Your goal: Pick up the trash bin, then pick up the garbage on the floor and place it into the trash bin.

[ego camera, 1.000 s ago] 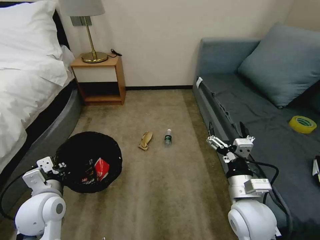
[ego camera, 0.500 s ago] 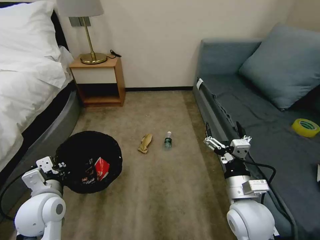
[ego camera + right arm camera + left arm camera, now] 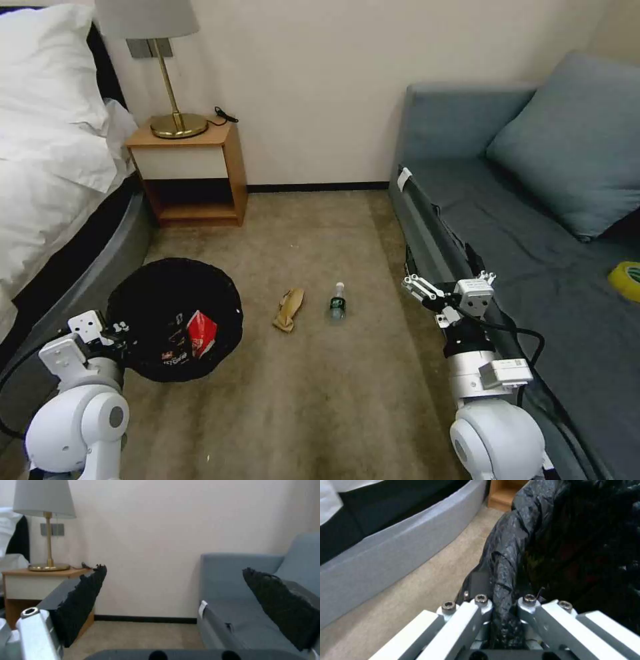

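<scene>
Black-lined trash bin (image 3: 175, 293), red-and-white snack wrapper (image 3: 202, 333), green-labelled clear bottle (image 3: 338, 303)

Bottle (image 3: 338, 304) label, wrapper (image 3: 202, 331) print — nothing legible; no signs.

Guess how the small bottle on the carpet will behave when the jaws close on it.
The bottle stands upright on the carpet, so it may tip over if nudged off-centre. It looks small, clear and plastic, so it is probably light and may slip or squash under a hard pinch. The open right gripper looks wide enough to span it.
</scene>
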